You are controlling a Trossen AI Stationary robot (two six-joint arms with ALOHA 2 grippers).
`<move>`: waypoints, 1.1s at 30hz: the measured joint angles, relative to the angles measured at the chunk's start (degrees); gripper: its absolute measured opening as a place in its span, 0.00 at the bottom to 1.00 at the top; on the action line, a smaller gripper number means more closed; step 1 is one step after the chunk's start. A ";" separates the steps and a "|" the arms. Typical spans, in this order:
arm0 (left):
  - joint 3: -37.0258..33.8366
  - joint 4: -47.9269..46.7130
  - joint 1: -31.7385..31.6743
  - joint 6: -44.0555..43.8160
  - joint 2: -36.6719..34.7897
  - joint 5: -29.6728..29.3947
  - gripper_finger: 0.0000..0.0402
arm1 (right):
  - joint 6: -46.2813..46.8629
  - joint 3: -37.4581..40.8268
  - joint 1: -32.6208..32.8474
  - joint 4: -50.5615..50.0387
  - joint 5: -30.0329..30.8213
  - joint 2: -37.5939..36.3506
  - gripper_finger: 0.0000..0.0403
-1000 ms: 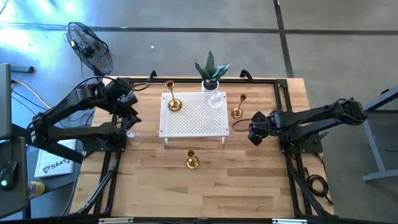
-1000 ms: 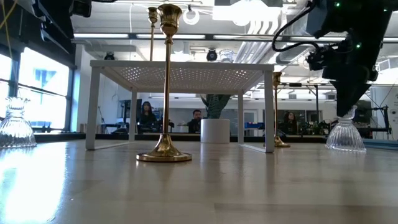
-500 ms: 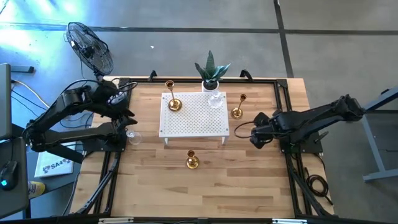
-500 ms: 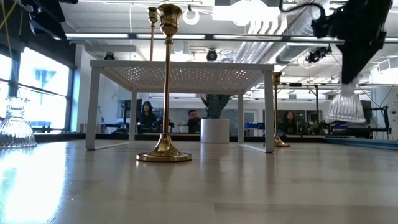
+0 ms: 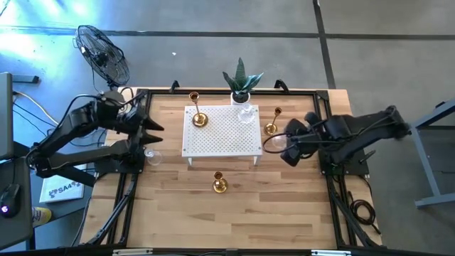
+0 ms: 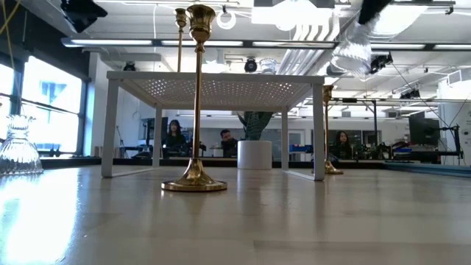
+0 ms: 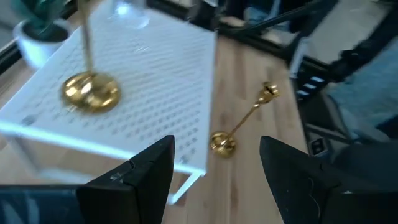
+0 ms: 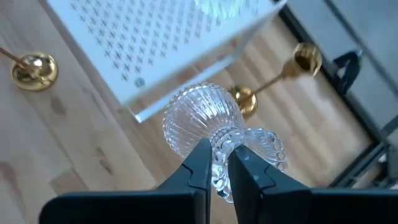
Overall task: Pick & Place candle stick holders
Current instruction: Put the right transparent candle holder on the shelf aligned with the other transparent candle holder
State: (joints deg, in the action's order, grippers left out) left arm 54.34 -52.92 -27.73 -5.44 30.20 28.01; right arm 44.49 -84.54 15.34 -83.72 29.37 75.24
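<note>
lifted glass holder [image 6: 353, 53] blurred, plant [image 6: 255, 125] half-hidden

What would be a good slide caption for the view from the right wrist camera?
Right gripper shut on a ribbed clear glass candle holder, held above the wooden table near the white perforated stand.

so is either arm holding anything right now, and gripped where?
Right gripper holds a clear glass candle holder, fingers pinched on its flared top, lifted off the table. Left gripper is open and holds nothing.
</note>
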 joint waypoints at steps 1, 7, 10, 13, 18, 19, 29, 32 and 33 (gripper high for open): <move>-0.84 1.03 0.00 0.61 -0.14 1.68 0.58 | -0.76 -2.46 -0.10 -1.29 0.48 1.55 0.06; -3.39 3.50 0.02 5.16 -0.50 10.47 0.58 | -6.99 -16.63 -1.13 -6.25 0.49 12.23 0.06; -3.42 3.76 0.00 5.64 -0.46 10.52 0.58 | -11.26 -22.87 -2.29 -6.21 -0.98 17.35 0.06; -3.43 4.42 0.00 5.64 -0.48 10.92 0.58 | -15.57 -27.91 -4.04 -6.23 -2.12 21.45 0.06; -3.43 4.84 0.00 5.64 -1.28 11.94 0.58 | -19.54 -32.12 -7.53 -6.28 -5.54 25.95 0.06; -3.43 4.85 0.00 5.64 -1.29 11.99 0.58 | -20.01 -32.23 -8.20 -6.28 -6.16 26.41 0.06; -3.43 4.80 0.00 5.64 -1.29 12.15 0.58 | -22.65 -30.44 -12.07 -3.50 -10.11 27.39 0.06; -3.43 4.78 0.00 5.64 -1.23 12.51 0.58 | -24.18 -30.44 -12.25 -0.79 -10.58 27.37 0.06; -3.43 4.78 0.00 5.64 -1.23 12.72 0.58 | -24.40 -30.44 -12.27 -0.04 -10.76 27.37 0.06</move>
State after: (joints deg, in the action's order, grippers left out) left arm 50.92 -48.14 -27.73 0.20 28.97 40.73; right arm 20.10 -114.98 3.07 -83.76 18.61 102.61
